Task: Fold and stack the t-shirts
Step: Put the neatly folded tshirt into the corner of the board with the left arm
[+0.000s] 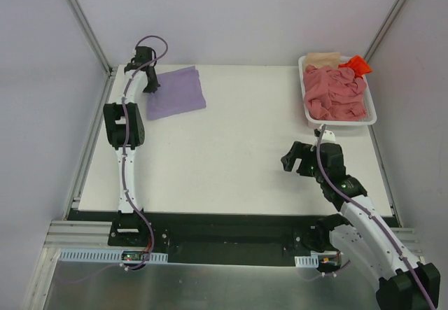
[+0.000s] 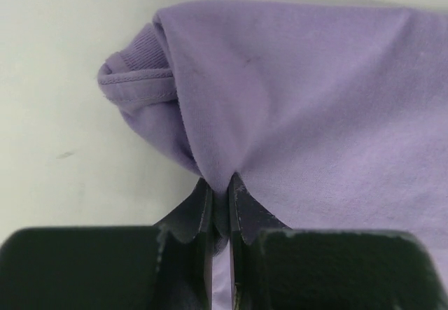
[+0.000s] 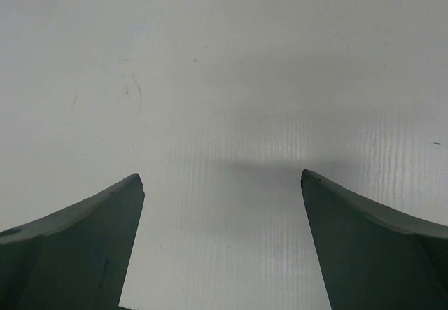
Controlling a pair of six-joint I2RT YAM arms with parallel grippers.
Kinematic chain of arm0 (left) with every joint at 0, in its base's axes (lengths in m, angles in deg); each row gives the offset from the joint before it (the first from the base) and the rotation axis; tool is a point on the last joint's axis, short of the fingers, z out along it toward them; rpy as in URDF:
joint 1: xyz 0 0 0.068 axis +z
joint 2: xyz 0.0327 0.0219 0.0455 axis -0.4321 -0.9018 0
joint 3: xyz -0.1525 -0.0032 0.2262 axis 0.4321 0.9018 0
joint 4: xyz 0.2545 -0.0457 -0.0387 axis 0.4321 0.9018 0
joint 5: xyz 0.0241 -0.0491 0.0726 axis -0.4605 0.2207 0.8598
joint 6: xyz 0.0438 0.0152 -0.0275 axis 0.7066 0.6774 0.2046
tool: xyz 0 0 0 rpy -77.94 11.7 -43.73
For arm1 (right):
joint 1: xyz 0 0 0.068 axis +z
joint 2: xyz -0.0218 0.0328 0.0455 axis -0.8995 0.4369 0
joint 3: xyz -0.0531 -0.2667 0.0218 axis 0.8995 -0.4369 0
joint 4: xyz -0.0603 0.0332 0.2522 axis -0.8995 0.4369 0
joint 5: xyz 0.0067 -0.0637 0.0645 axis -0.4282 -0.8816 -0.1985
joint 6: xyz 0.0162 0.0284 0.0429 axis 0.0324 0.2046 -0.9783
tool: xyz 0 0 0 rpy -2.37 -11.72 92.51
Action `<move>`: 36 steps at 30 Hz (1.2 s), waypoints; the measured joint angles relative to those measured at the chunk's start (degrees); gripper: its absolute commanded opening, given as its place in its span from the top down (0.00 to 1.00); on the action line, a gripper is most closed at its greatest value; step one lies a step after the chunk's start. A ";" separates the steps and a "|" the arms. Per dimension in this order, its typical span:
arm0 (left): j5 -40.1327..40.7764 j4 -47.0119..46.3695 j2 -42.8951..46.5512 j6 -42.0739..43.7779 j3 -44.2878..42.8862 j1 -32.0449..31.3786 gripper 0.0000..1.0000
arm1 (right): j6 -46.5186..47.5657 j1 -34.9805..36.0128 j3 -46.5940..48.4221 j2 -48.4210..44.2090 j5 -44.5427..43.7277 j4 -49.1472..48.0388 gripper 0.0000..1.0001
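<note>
Lavender t-shirt (image 1: 176, 92): folded into a rectangle, lying flat at the far left of the surface (image 1: 238, 156).
Left fingers (image 2: 201, 212): pressed together on a pinch of the lavender t-shirt's edge, beside its rolled hem corner.
Right fingers (image 3: 98, 233): spread wide apart, gripping nothing, over bare surface on the right side.
Basket (image 1: 309, 117): at the far right corner; the salmon-pink t-shirt (image 1: 334, 93) is crumpled inside, with the beige t-shirt (image 1: 323, 59) and orange-red t-shirt (image 1: 355, 65) at its far end.
</note>
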 measured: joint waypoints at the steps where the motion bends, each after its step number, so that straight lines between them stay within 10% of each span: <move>1: 0.00 -0.02 0.00 1.07 0.00 0.72 1.00 | 0.04 -0.02 0.00 0.83 -0.07 0.00 0.04; 24: 4.07 -12.41 -3.41 23.54 -6.56 11.96 0.96 | 0.24 -0.15 4.31 10.71 -1.14 3.72 0.04; 26: 4.98 -13.92 -3.93 25.09 -6.56 11.96 0.80 | 0.20 -0.20 4.66 11.02 -1.09 4.13 0.04; 29: 5.88 -15.58 -4.04 26.58 -6.54 11.85 0.26 | 0.15 -0.22 4.81 11.10 -0.98 4.90 0.04; 33: 5.92 -17.90 -2.71 26.80 -5.14 11.89 0.01 | 0.17 -0.24 5.46 11.06 -0.48 6.64 0.04; 36: 5.77 -17.70 1.46 24.94 -0.96 11.87 0.01 | 0.15 -0.24 5.51 10.51 -0.42 7.63 0.04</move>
